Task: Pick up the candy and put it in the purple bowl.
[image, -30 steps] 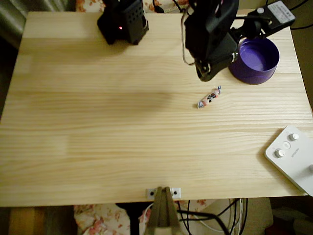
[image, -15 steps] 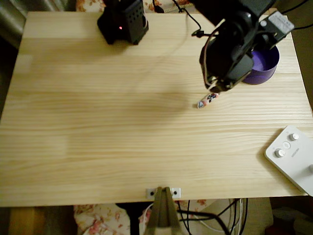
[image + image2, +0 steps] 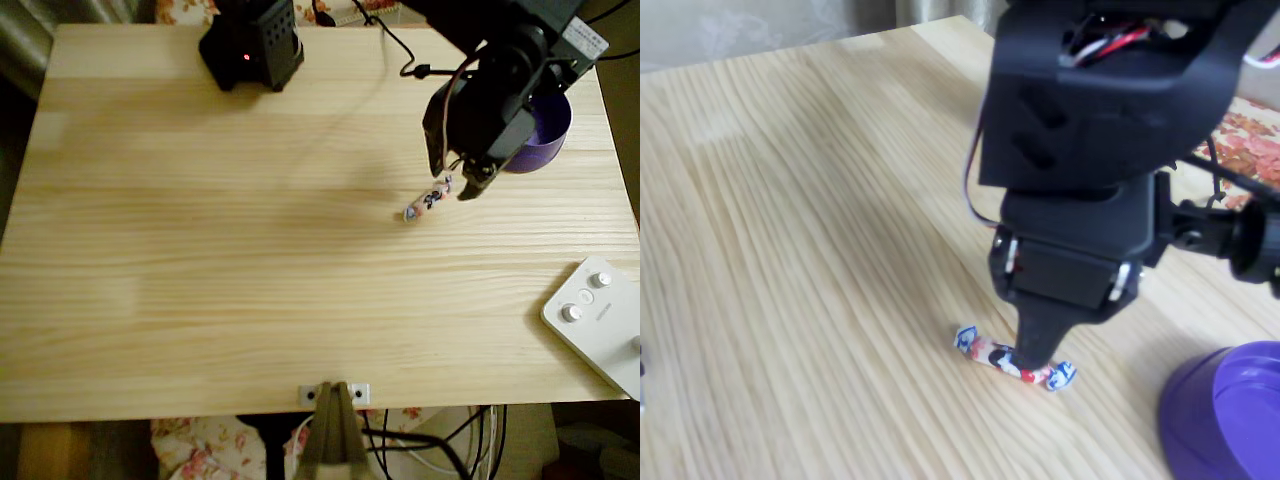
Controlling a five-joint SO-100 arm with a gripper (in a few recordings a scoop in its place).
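gripper standing spread over the candy

in the overhead view the gripper [image 3: 452, 185] is hanging in the upper right of the frame with its 2 fingers spread apart, 1 tip pointing down at about the upper right end of the candy [image 3: 427, 199] and the other tip sitting further right, just below the bowl. in the fixed view the gripper [image 3: 1036, 352] is coming down from the top of the frame, and 1 dark finger [image 3: 1041, 333] is standing in front of the middle of the candy [image 3: 990, 354], right at the wrapper; whether it is pressing on it cannot be told. the second finger is hidden there behind the black body of the arm.

the candy is lying flat on the wooden table [image 3: 250, 250], slanting from lower left to upper right in the overhead view, with twisted bluish ends and red and dark marks on a pale wrapper. nothing is lifting it off the wood.

the purple bowl [image 3: 550, 125] is sitting near the upper right corner of the table in the overhead view, partly covered by the arm, up and to the right of the candy and apart from it. in the fixed view the purple bowl [image 3: 1225, 420] is showing at the lower right corner.

a white device with round knobs [image 3: 598, 318] is lying at the lower right edge of the overhead view, well apart from the candy. a black base with 1 red light [image 3: 251, 42] is standing at the top edge of the table, left of centre.
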